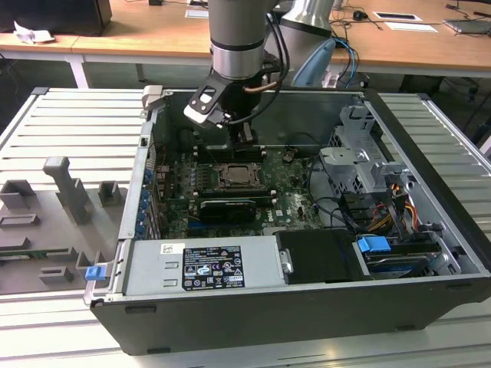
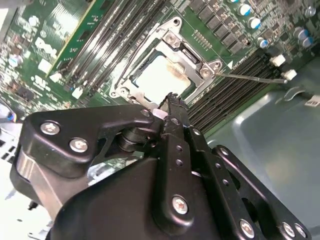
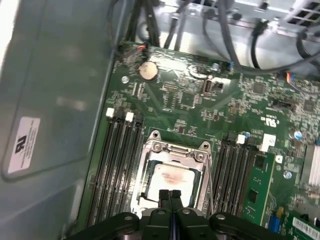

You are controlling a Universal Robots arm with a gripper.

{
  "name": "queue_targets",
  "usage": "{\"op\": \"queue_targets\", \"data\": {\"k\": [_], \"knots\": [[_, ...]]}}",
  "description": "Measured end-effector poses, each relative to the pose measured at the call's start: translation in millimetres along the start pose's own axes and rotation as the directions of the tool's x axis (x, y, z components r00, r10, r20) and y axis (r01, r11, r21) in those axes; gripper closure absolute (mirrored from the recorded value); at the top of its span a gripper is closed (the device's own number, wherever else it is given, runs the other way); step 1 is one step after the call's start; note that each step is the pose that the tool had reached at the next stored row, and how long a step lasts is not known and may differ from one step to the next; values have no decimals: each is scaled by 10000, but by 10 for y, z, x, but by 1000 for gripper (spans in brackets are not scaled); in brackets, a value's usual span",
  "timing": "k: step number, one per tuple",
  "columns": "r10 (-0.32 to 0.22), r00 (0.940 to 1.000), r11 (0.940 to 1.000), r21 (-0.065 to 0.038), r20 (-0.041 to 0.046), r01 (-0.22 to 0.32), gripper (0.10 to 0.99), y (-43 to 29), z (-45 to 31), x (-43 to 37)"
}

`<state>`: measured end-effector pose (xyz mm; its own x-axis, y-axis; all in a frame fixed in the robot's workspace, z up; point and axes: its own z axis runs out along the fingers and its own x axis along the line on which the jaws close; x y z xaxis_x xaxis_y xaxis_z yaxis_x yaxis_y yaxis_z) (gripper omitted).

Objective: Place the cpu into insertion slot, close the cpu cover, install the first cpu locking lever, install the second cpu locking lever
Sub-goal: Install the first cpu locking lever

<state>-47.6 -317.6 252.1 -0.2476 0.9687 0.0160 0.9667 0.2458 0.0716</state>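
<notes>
Since the cpu (image 3: 172,177) lies seated beneath the lowered cpu cover (image 3: 176,149), your pincer (image 3: 170,193) hangs just above it, pinched together and empty, probably to push rather than grasp.

Soft, even room light; the slatted table (image 1: 73,126) is bright, the inside of the computer case (image 1: 307,111) darker, pale glare on the cpu (image 2: 160,75) top

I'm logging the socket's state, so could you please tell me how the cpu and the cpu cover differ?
In the first wrist view, the cpu is a solid pale square, while the cpu cover is a silvery frame with an open centre. The cpu cover is larger and lies over the cpu's edges. Both are flat, square and metallic.
</notes>
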Motion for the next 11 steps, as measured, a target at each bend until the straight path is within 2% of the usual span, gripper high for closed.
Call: {"op": "queue_targets", "data": {"k": [2, 4, 7, 9, 11], "knots": [[-415, 9991, 9991, 6, -30, 415, 980, 0, 0, 0], [-1182, 9930, 9930, 14, -86, 1182, 980, 0, 0, 0], [-1723, 9850, 9850, 17, -126, 1724, 980, 0, 0, 0], [-2193, 9755, 9756, 18, -161, 2194, 980, 0, 0, 0], [-2477, 9687, 9688, 18, -183, 2478, 980, 0, 0, 0]]}}
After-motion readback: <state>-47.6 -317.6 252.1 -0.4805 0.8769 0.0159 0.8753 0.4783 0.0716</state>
